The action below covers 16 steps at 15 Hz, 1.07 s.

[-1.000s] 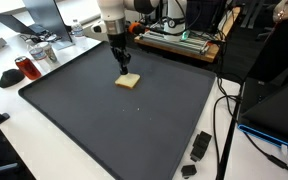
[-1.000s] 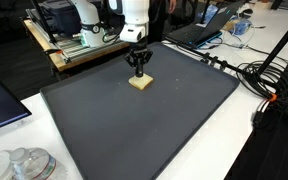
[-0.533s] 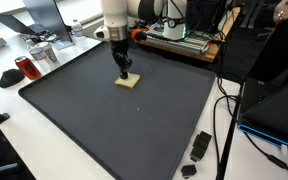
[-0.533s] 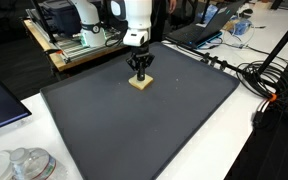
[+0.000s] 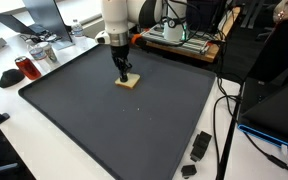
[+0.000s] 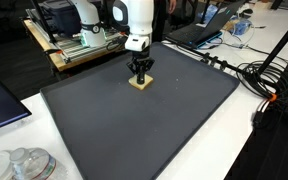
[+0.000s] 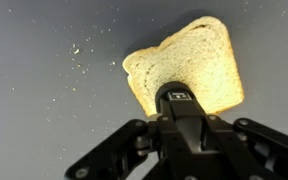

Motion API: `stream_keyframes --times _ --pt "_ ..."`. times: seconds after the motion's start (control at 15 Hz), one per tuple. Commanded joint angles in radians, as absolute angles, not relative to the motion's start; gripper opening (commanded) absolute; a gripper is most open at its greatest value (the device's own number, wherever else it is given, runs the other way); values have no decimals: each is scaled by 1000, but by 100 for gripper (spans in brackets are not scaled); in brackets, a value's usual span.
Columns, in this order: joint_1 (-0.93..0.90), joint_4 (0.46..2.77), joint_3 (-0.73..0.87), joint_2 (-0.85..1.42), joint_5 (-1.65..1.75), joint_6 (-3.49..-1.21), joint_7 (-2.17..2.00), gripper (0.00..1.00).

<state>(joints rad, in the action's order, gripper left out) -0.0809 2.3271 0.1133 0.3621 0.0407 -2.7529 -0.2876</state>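
Wrist view: gripper (image 7: 176,96) nearly closed, jaws slightly apart, pointing straight down.
Tips: over the middle of the bread slice (image 7: 196,58); touching or just above it, cannot tell which.
Bread: lying flat on the dark mat (image 5: 104,130), toward its far side in an exterior view.
Crumbs (image 7: 80,50): scattered near the slice.
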Motion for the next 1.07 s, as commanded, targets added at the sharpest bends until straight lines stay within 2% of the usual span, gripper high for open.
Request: stream_keyframes --times 0.0,1.0 --pt "-106 2287 133 399 69 -2742 -320 5" --pt "-84 2266 125 503 47 -2748 -292 5"
